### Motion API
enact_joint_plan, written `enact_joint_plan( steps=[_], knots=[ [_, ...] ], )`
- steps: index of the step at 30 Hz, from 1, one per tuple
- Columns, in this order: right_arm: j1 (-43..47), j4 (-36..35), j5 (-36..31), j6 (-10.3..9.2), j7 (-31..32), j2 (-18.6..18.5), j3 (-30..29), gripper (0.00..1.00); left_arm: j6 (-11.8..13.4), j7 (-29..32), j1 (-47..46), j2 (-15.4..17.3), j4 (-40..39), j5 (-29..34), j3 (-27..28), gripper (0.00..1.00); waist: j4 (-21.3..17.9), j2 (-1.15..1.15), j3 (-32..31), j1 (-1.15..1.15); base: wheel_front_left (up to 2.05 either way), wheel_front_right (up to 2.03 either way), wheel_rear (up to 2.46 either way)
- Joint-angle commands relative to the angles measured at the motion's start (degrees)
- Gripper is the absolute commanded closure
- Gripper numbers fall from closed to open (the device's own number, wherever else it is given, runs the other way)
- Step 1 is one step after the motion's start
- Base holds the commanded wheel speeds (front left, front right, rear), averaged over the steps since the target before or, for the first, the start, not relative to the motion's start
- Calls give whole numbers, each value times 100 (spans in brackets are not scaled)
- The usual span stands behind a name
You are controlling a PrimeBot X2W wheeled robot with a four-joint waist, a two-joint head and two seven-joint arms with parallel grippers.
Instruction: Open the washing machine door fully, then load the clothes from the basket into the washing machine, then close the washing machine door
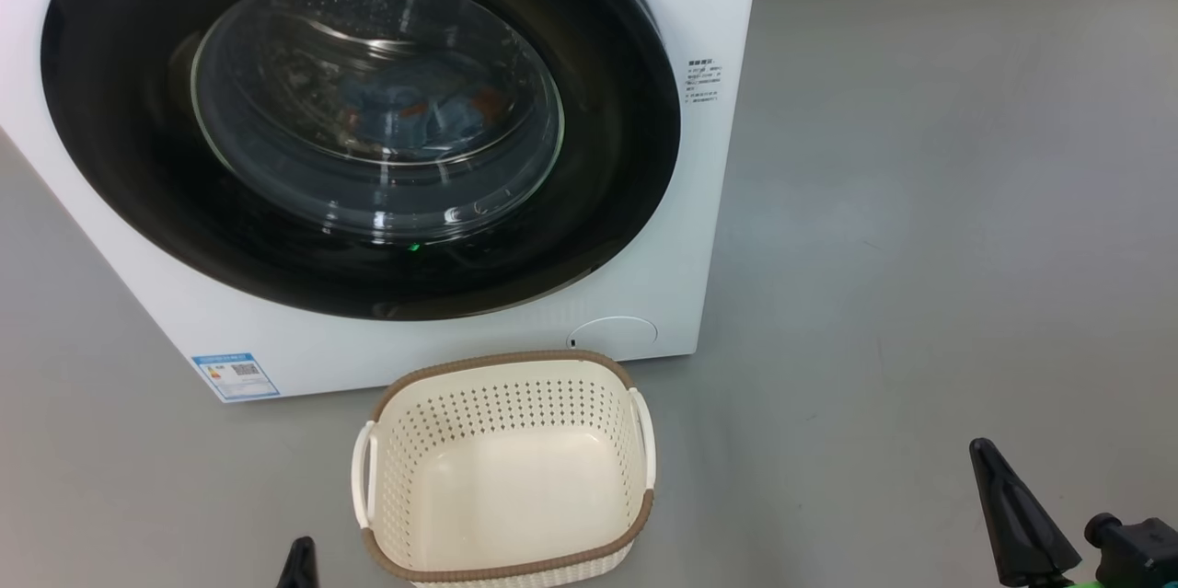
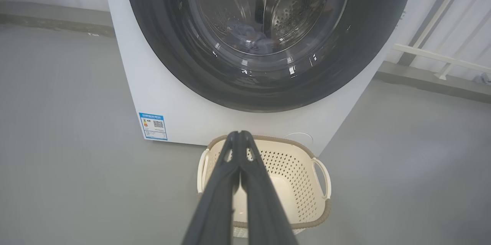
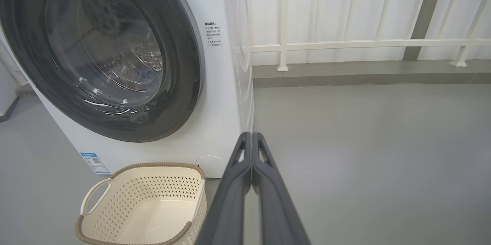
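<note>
One Door Shut, Load Inside

The washing machine door (image 1: 129, 165) sits flush on the washing machine (image 1: 713, 220), with the clothes (image 1: 414, 114) behind its glass. Judged rigid, glossy, slippery; grip the rim, not the glass. The basket (image 1: 506, 360) below stands empty. On left gripper (image 2: 239, 137) and right gripper (image 3: 252, 137), jaws pressed together, holding nothing.

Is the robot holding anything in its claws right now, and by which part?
Nothing. The left gripper and the right gripper are both shut and empty; the clothes lie inside, behind the door.

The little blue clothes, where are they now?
In the head view, the light-blue, orange-printed clothes lie inside the white washing machine, behind its closed round black door, beyond the cream perforated basket.
</note>
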Motion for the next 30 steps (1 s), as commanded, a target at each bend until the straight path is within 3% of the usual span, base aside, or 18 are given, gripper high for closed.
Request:
enact_joint_plan(
  steps=[1,5,9,30],
  knots=[
    [-31,-114,162,-3,22,-57,-23,100,-15,30,-41,38,-101,-143,34,100,3,0,-2,2,0,0,0],
    [-67,-82,429,-4,78,-48,-19,100,-36,86,-87,53,-78,-397,55,100,10,0,-16,13,0,0,0],
    [-114,-38,696,-5,133,-38,-13,100,-59,141,-144,68,-43,-651,75,100,16,0,-8,1,0,0,0],
    [-345,160,2079,-12,438,33,-5,100,-183,443,-441,130,133,-1968,199,100,51,0,-12,0,0,0,0]
  ],
)
